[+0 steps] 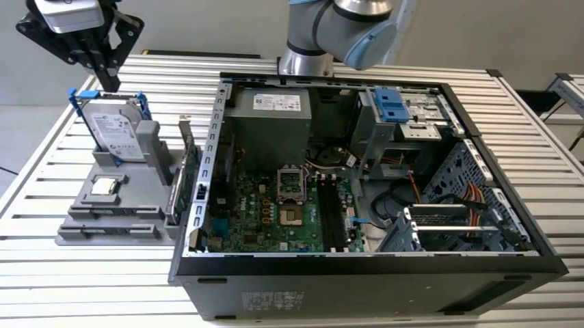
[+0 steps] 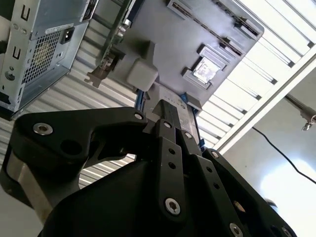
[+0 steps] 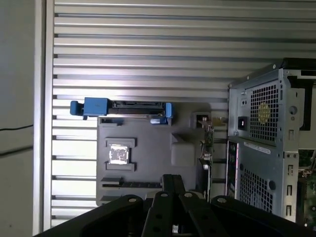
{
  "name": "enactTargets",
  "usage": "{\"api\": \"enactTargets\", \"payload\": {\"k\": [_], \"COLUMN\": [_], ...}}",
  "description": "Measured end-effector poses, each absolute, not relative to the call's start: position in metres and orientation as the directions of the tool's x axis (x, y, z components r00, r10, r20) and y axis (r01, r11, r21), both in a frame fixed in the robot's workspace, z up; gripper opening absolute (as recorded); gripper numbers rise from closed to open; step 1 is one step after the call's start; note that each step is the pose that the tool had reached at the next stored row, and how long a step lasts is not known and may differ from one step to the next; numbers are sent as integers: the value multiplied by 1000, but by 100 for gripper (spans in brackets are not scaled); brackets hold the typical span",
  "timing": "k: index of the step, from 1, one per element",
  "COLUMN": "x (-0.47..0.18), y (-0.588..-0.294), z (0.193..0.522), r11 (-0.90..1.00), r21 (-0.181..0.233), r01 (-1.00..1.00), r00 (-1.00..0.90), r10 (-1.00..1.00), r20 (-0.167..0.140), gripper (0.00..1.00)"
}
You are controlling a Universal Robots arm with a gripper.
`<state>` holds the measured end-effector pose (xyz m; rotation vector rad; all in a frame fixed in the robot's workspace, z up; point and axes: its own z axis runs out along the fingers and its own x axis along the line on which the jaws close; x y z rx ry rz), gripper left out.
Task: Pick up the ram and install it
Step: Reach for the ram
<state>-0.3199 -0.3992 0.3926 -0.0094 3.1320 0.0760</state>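
Note:
The ram [image 3: 131, 185] is a thin dark strip lying flat in a groove of the grey holder [image 1: 100, 236], at the end away from the upright hard drive; in the second wrist view the ram [image 2: 197, 22] looks like a long narrow strip. My gripper [image 1: 109, 83] hangs above the holder, in front of the hard drive [image 1: 117, 133], well clear of the ram. Its black fingers [image 2: 168, 148] stand together, holding nothing. In the first wrist view the gripper [image 3: 170, 181] points down between the hard drive and the ram's groove. The black motherboard slots [image 1: 329, 212] lie inside the open computer case [image 1: 365, 270].
On the holder sit a small silver chip [image 1: 107, 186] and a green card with a metal bracket [image 1: 187, 178] standing next to the case wall. The case stands on a slatted metal table [image 1: 55, 287]. The arm's base [image 1: 310, 41] rises behind the case.

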Motion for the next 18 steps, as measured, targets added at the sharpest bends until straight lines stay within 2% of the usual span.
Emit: {"api": "enactTargets", "payload": {"k": [18], "x": [-338], "y": [-399], "z": [393], "r11": [999], "r21": [48], "r01": [-9], "r00": [-1000], "r10": [-9], "r20": [-4], "gripper": [0]}}
